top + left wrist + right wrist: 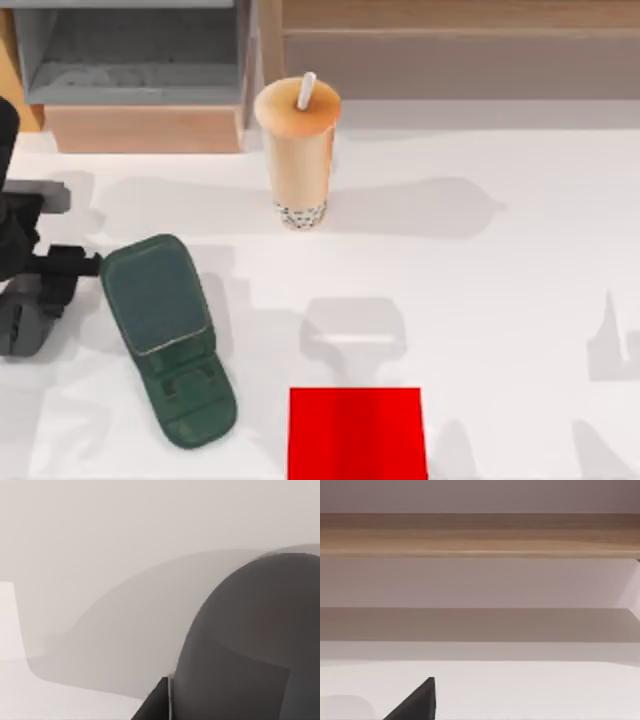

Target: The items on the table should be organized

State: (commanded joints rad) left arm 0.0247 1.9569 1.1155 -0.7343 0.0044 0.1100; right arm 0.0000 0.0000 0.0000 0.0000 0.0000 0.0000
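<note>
Standing upright on the white counter (480, 300) at about twelve o'clock from the top view's centre: the tan bubble-tea cup (298, 160), white straw (306, 92) poking from its lid, dark pearls settled at the base. Casting a shadow off toward three o'clock. Sitting just in front of the wood-and-grey shelf unit (140, 70), near the grey compartment's right edge, not touching it as far as can be seen.

Lying well apart from the cup, toward eight o'clock — the dark green phone stand (165, 335), flat and tilted, nothing resting on it. Lying at six o'clock, against the near edge, the red square mat (357, 433), bare.

Reaching in at nine o'clock, just beside the stand's upper end — the left gripper (85, 264), dark and low over the counter. Showing in the left wrist view, a rounded dark grey body (255, 640) pressed close against the lens; cannot tell whether the fingers are released or grasping anything.

Facing the shelf's wooden rail (480, 535) in the right wrist view, one dark fingertip (420, 700) of the right gripper jutting in above the counter; spread of those fingers cannot be told either.
</note>
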